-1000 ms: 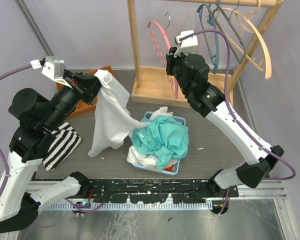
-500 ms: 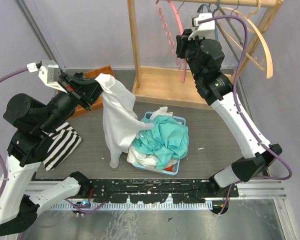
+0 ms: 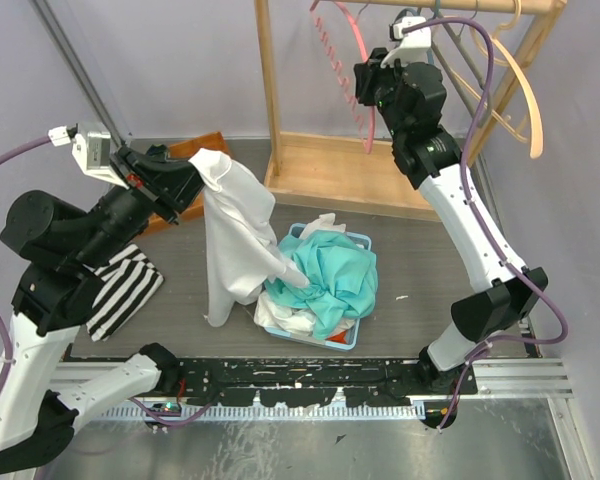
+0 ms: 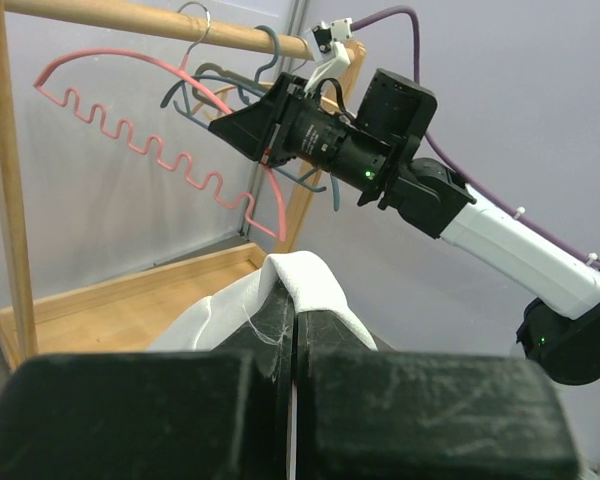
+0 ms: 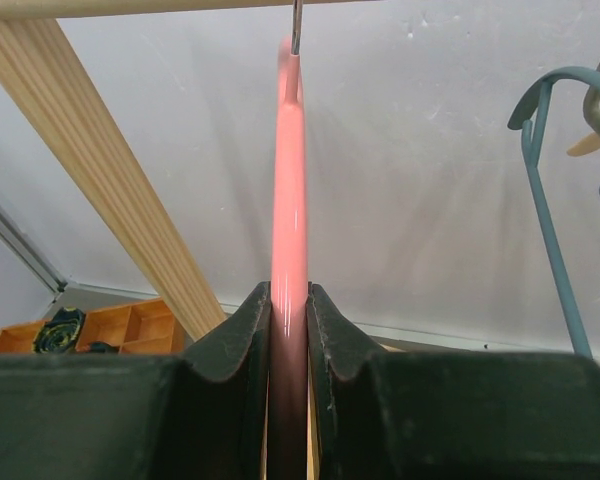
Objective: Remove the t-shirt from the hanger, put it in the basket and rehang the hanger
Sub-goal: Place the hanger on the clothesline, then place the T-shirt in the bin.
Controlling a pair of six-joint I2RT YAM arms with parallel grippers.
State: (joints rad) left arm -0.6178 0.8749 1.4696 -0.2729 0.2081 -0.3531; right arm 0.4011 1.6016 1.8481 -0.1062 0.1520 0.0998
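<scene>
Swung rightward since a second ago: t-shirt [image 3: 238, 240], pinched at its top by left gripper [image 3: 193, 170], jaws fully closed on the cloth. Hangs clear of the hanger [image 3: 366, 125], lower folds touching the clothes heaped in the basket [image 3: 350, 345]. Lifted over the same second, further right: that pink hanger, hook now up at the rail [image 3: 460, 5]. Clamped edge-on in right gripper [image 3: 368, 85], jaws narrowly parted around it.
</scene>
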